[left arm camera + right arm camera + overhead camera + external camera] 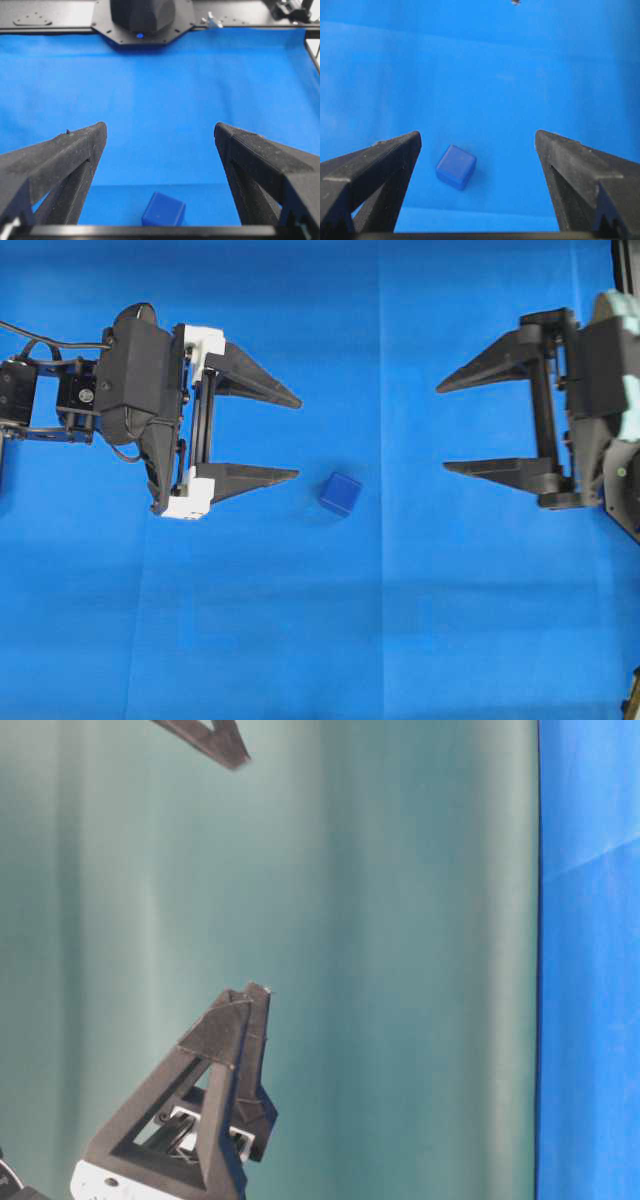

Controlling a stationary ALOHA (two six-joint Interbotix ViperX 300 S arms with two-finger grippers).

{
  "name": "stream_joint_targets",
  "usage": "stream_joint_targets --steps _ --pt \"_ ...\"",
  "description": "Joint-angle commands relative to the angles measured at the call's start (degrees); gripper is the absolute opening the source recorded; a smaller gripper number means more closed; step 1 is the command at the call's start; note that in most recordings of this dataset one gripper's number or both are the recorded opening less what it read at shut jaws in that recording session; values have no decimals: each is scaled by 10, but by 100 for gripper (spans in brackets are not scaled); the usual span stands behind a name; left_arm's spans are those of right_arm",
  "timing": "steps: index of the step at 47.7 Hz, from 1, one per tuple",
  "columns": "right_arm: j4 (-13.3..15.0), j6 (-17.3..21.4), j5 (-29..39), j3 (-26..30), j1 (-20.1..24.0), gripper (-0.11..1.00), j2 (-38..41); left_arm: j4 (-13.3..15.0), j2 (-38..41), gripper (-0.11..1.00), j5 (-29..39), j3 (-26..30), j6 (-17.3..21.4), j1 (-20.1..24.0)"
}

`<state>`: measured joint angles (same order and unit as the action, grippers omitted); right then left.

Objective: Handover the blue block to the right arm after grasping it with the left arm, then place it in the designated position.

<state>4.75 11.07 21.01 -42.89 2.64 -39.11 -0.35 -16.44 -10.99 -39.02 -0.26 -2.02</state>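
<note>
Black fingers (60,165) of the left arm's jaws filled the bottom corners of the left wrist view, nearest the lens, spread far apart with only cloth and the blue block in view between them. Largest of all was the blue cloth (330,640) covering the desk, smooth apart from faint fold lines. Next in size, the left arm (130,390) reached in from the left edge of the overhead view, its gripper (298,437) pointing right, white brackets at the finger roots, jaws wide open and empty. Opposite it, the right arm (600,400) came in from the right edge, its gripper (440,428) pointing left, all black with pale teal parts behind, jaws likewise spread wide and holding nothing. Both sets of fingertips faced each other, well apart, across the middle of the cloth.

Smallest was the blue block (340,493), a dark-blue cube lying on the cloth between the two grippers, nearer the left one. It sat just right of the tip of the left gripper's nearer finger, apart from it and slightly to its near side. Seen from the left wrist, it lay low between the fingers; from the right wrist, it lay on the cloth beyond the fingers, toward the left one.
</note>
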Motion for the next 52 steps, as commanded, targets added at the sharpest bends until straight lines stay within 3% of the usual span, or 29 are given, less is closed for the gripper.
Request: stream_joint_targets --steps 1,24,52 --pt "1 1 4 5 1 90 -9 -2 -8 90 -3 15 -1 -2" --pt "7 0 -25 0 0 90 8 -2 -7 90 -3 15 -1 -1" --pt "13 -1 -139 -103 -4 90 -57 -2 -7 90 -3 15 0 -1"
